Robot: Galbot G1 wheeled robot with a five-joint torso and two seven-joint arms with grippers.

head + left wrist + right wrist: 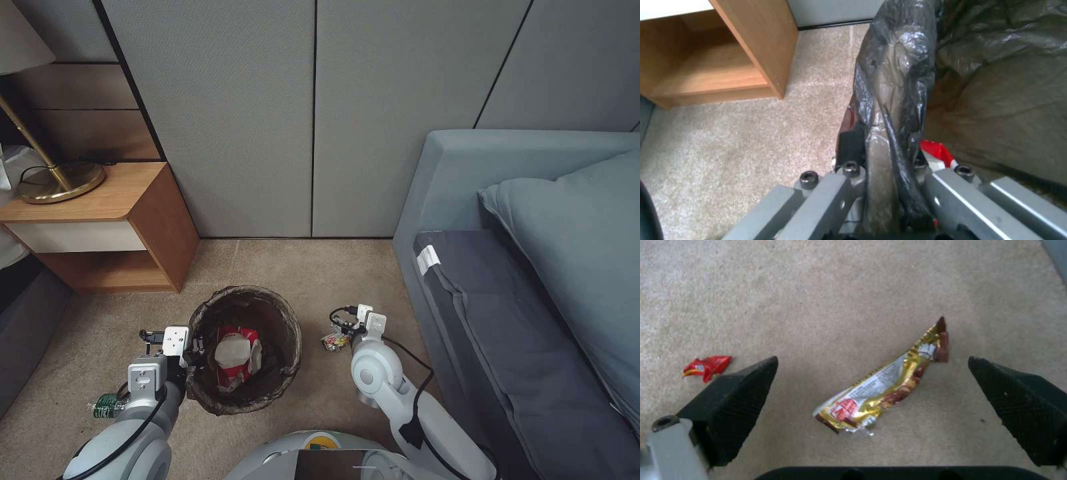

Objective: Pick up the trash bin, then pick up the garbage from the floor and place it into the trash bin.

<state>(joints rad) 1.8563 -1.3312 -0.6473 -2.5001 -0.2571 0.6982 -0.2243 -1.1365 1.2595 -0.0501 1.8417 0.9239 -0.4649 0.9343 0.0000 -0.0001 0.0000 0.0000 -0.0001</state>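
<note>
The trash bin [288,333], round with a dark bag liner, is held up off the carpet in front of me. A red-and-white packet [235,355] lies inside it. My left gripper [191,348] is shut on the near-left rim, and in the left wrist view the left gripper [885,156] pinches the lined rim [891,100], with the red packet [939,151] just inside. My right gripper [338,331] hangs open just right of the bin, over a gold foil wrapper [335,343]. In the right wrist view, the wrapper [887,386] lies on the carpet between the spread fingers [742,390] of the right gripper [872,364].
A small red wrapper [706,366] lies on the carpet near the gold one. A green-labelled bottle [103,405] lies by my left arm. A wooden bedside table [133,220] with a brass lamp [60,181] stands far left. A grey-blue sofa [533,300] fills the right side.
</note>
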